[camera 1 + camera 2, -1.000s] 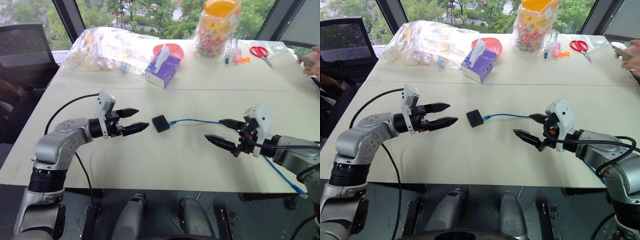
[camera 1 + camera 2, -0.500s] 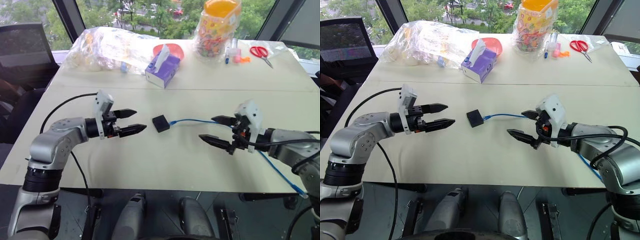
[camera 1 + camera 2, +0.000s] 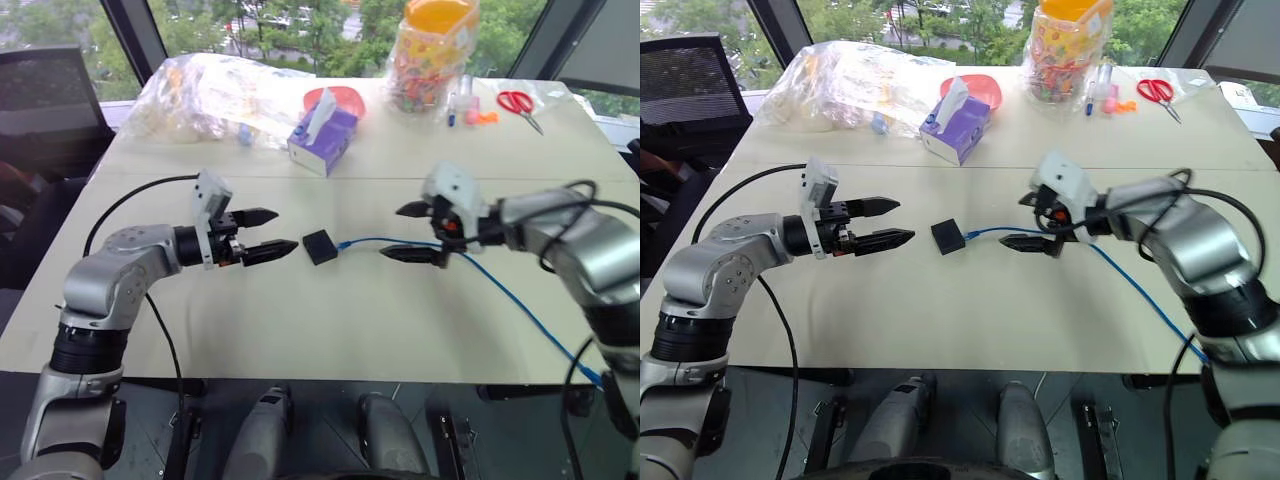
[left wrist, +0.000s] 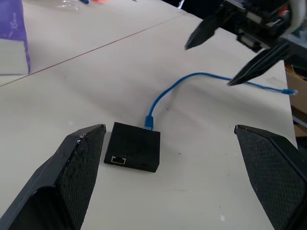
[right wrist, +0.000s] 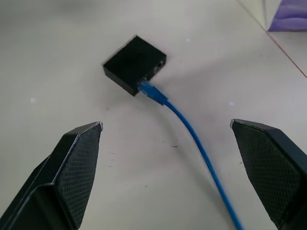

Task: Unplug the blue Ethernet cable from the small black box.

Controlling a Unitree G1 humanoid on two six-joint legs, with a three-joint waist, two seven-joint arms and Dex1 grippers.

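Pale tabletop (image 3: pixel 330 320) by big windows, trees outside; far edge cluttered w/ purple tissue box (image 3: pixel 322 138), plastic bags (image 3: pixel 205 92), candy jar (image 3: pixel 432 55), scissors (image 3: pixel 518 103). Small black box (image 3: pixel 320 245) lies mid-table, blue cable (image 3: pixel 500 297) plugged in its side, running off toward table's right edge. Left gripper (image 3: pixel 262 234) wide open, empty, just beside box; right gripper (image 3: pixel 410 232) wide open, empty, astride cable near plug. Step: approach, nothing gripped yet; next prob. left pins box, right closes on plug, pulls straight out.
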